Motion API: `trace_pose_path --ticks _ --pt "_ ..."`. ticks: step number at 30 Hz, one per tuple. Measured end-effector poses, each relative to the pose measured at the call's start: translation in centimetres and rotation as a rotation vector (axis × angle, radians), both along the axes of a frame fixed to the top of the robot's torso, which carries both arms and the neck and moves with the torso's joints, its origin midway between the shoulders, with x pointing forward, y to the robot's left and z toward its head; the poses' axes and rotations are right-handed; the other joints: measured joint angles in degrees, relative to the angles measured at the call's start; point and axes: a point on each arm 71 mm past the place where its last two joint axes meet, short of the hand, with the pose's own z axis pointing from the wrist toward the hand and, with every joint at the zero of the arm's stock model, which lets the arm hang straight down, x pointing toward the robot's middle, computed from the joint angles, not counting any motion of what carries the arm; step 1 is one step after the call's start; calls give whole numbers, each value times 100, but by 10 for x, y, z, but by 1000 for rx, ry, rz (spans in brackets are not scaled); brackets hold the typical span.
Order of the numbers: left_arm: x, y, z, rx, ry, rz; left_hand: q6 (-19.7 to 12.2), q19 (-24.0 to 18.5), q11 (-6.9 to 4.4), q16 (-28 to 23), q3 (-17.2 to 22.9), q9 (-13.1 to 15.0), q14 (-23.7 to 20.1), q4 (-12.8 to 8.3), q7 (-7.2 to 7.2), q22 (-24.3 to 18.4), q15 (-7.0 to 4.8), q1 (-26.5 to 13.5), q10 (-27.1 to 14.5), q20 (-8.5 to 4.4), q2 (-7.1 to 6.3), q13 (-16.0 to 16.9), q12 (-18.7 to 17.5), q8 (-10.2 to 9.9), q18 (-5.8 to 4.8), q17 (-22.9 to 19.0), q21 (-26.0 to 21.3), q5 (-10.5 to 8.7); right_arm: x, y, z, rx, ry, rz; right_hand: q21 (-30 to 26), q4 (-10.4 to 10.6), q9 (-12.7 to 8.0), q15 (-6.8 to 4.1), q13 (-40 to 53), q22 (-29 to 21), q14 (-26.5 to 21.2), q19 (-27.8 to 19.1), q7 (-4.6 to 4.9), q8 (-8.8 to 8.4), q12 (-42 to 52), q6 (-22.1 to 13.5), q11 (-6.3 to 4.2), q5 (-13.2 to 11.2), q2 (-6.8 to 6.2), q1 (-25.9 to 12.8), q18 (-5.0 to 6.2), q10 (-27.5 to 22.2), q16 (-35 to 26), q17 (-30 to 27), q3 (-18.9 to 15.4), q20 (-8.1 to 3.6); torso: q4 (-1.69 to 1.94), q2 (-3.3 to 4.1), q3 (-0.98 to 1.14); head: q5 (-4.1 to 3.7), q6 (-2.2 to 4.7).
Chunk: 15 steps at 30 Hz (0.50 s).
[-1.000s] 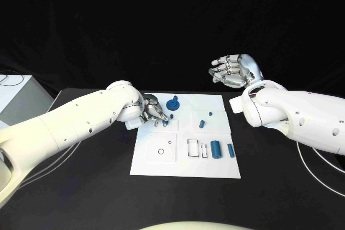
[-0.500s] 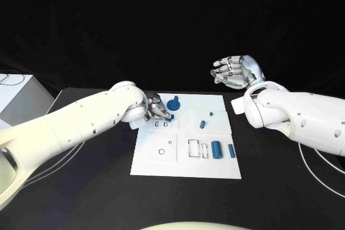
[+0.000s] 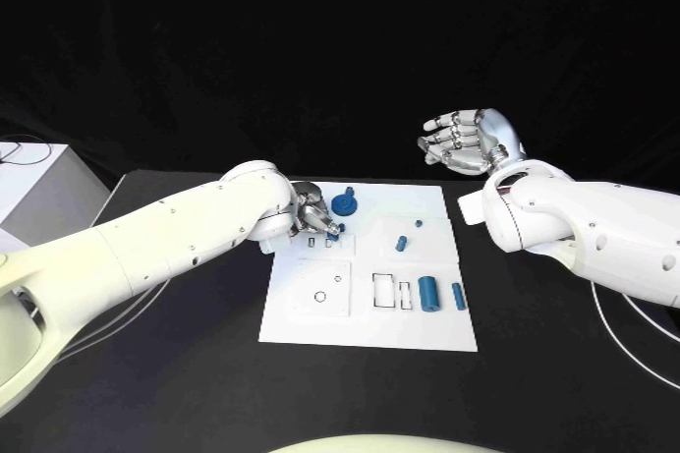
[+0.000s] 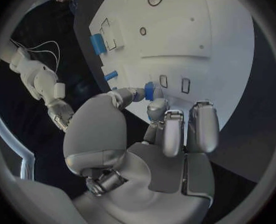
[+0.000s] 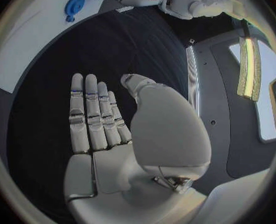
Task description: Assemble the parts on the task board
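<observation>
Left hand [image 3: 314, 213], over the ten-o'clock part of the task board [image 3: 326, 320], pinches a small blue part [image 4: 149, 90] between thumb and fingertip just above two small slots [image 4: 173, 82]; right hand [image 3: 468, 141], raised off the board at one o'clock, is spread and holds nothing.

White task board [image 3: 371, 315] flat mid-table, blue parts [image 3: 426, 295] scattered on it, perhaps six.
</observation>
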Motion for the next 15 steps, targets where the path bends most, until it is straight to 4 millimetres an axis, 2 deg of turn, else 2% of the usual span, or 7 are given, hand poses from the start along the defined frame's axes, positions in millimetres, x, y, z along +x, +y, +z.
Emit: trace_pose_path --ticks 15 --pt "-1 0 -7 47 9 -19 0 0 0 0 2 12 -2 -2 0 4 -1 0 1 0 0 18 1 -32 0 0 0 30 0 -1 -1 -1 4 -3 0 -16 -5 0 -6 -20 0 0 -1 0 0 1 0 0 0 0 0 0 -31 0 -16 0 -3 8 -5 25 -38"
